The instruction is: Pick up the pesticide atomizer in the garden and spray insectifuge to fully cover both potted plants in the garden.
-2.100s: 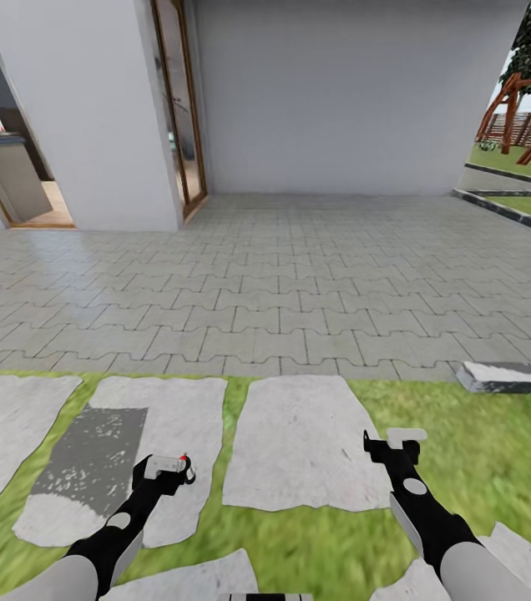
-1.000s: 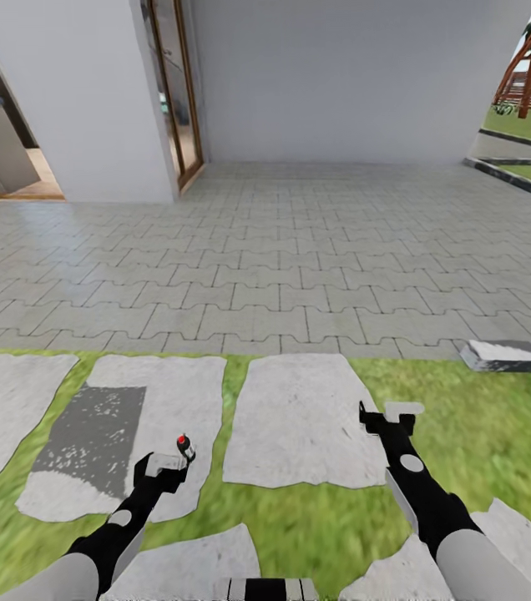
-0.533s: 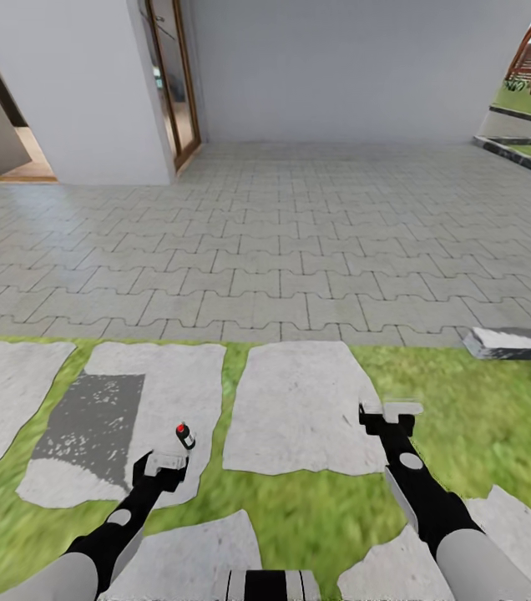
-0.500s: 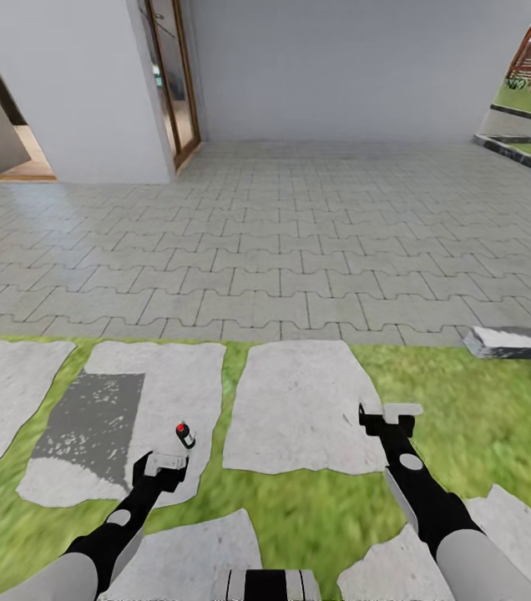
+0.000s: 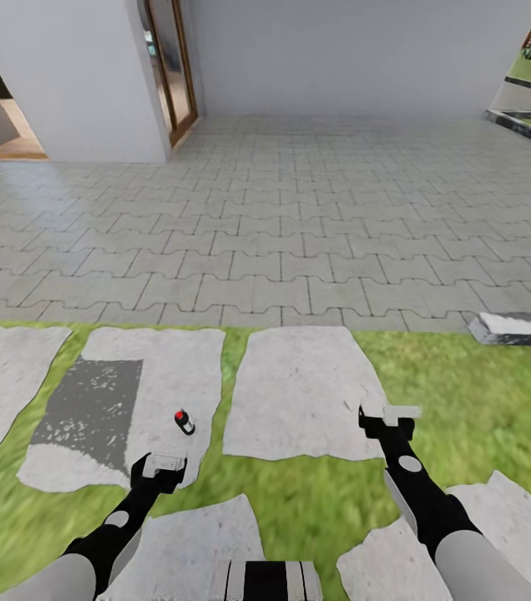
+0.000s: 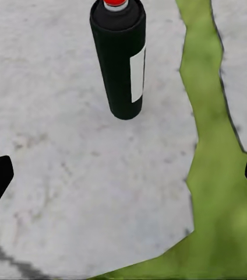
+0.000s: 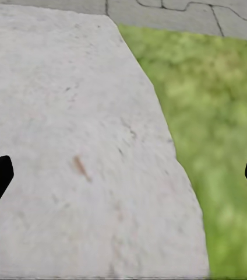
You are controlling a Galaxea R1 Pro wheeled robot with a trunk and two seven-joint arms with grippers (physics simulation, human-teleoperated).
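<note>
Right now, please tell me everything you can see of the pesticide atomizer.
The pesticide atomizer is a slim, black, smooth cylinder with a red cap on a pale collar and a white label strip on one side. It stands upright on a pale grey stepping slab, near the slab's grassy edge. Nothing grips or touches it except the slab. The left gripper sits just short of it, fingers spread wide apart.

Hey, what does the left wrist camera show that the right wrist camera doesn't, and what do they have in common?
Left wrist view: the pesticide atomizer, a dark bottle with a red top and a white label, standing upright on a grey stepping slab, ahead of the open left gripper and untouched.

Right wrist view: the edge of the block paving beyond the grass.

Both: a pale slab bordered by lawn, and dark fingertips wide apart.
</note>
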